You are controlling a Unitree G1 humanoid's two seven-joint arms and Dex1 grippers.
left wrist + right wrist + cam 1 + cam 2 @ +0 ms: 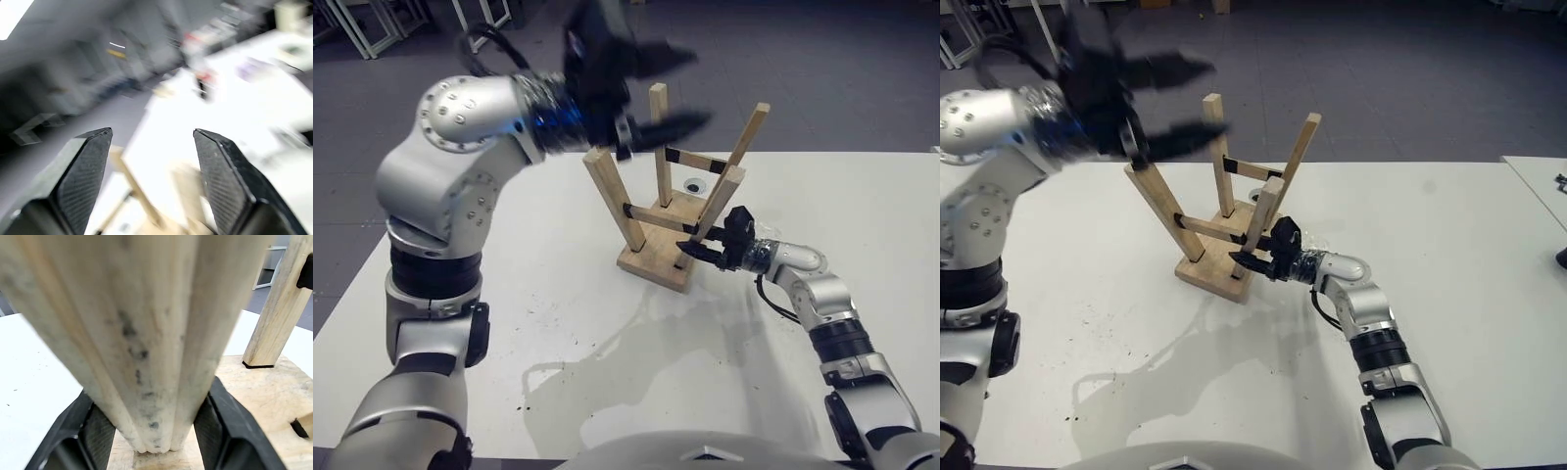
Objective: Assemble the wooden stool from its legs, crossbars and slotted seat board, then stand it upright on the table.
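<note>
Currently clamping the inverted, tilted stool [651,259] on the table [558,294] low on one leg [715,211] with the right end effector [695,248]; holding the left end effector [697,90] spread above the stool. Probably light, stiff, tippy; best gripped near joints.

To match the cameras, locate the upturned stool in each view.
Left eye view: stool centre, legs up.
Right eye view: stool left of centre.
Left wrist view: blurred legs between the fingers.
Right wrist view: gripped leg close up, seat board beyond.
Shared landmark: the white table.
</note>
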